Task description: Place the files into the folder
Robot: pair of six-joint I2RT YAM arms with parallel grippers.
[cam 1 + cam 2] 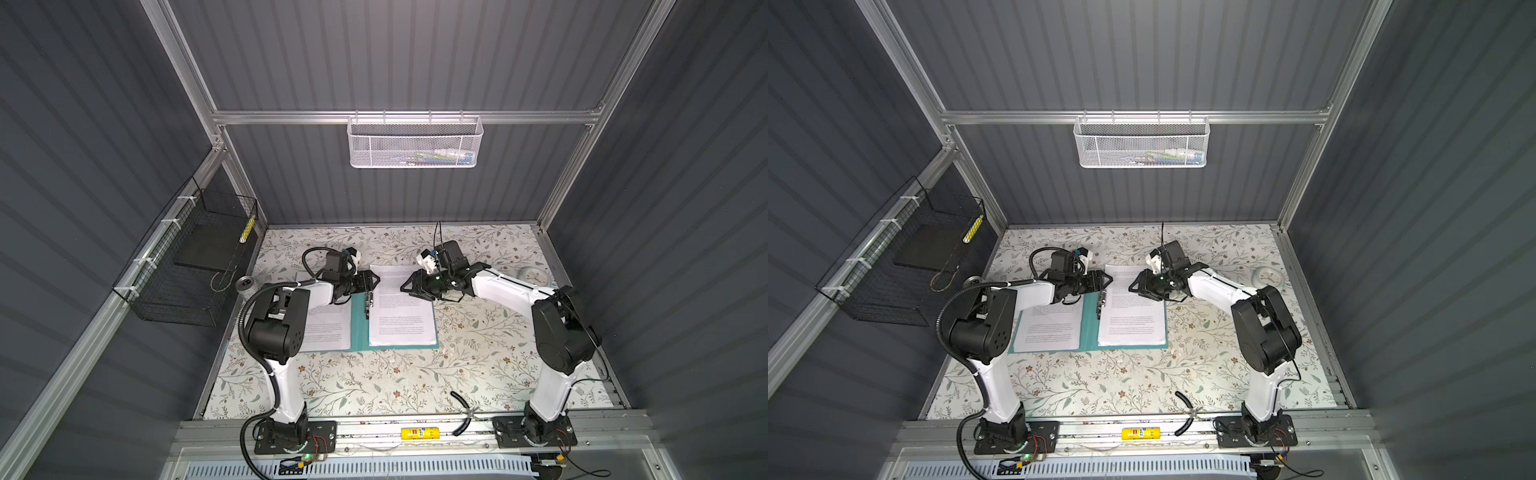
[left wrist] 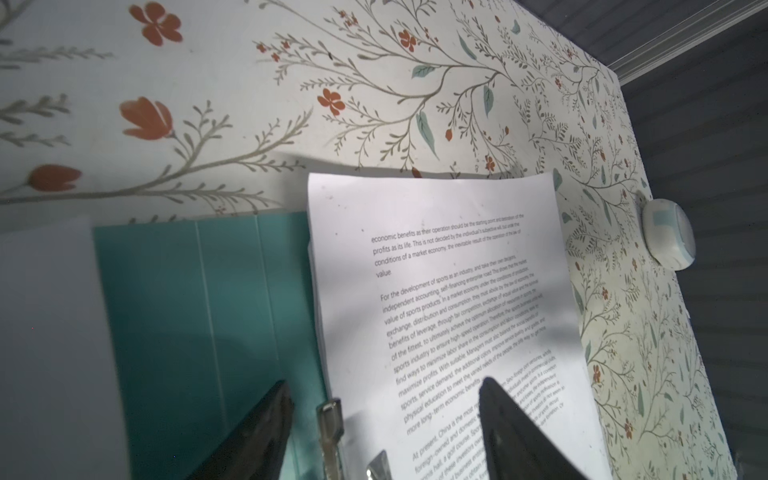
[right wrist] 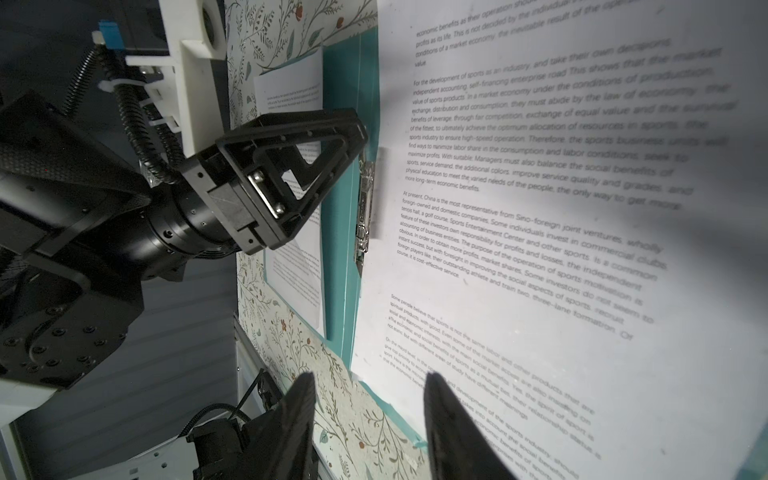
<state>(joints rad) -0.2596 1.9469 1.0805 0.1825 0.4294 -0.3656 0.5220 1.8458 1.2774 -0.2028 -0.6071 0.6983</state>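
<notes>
In a top view the open folder (image 1: 358,332) lies on the tabletop (image 1: 415,382). The files (image 1: 401,316), probably light, floppy sheets best pinched at an edge, rest at 3 o'clock of its clip (image 1: 367,301).

Left wrist view: the left end effector (image 2: 384,386) gapes empty over the clip.

Right wrist view: the right end effector (image 3: 370,378), reaching low, is likewise open and empty.

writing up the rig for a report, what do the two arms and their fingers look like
Left arm and right arm: white link shells, black joint housings, black base plates. A black corrugated hose runs along the left one. The fingers are black open triangular frames. A white bracket with a blue plug sits behind the left ones.
</notes>
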